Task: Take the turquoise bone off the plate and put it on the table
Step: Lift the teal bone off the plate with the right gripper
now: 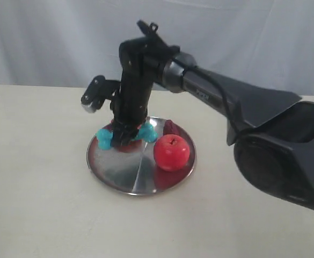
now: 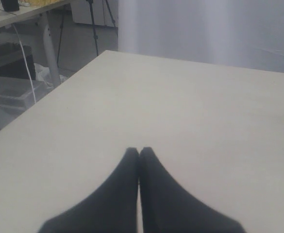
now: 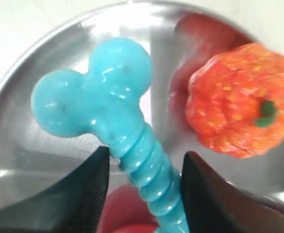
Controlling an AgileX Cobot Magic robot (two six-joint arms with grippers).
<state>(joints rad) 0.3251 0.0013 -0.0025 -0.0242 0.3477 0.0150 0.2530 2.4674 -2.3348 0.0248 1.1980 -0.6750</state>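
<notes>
The turquoise bone (image 1: 104, 138) is held in my right gripper above the far left part of the shiny steel plate (image 1: 124, 174) on the cream table (image 1: 38, 209). My right gripper (image 1: 125, 137) points straight down. In the right wrist view the gripper (image 3: 145, 153) has both fingers against the ribbed shaft of the bone (image 3: 100, 97), and one knobby end sticks out past the tips over the plate (image 3: 35, 145). My left gripper (image 2: 139, 150) is shut and empty above bare table (image 2: 180, 107), and it does not show in the exterior view.
A red apple (image 1: 172, 152) sits on the plate's right side with a dark purple item (image 1: 171, 127) behind it. An orange-red toy fruit with a green stem (image 3: 239, 99) lies close beside the bone. My right arm (image 1: 216, 94) reaches in from the right.
</notes>
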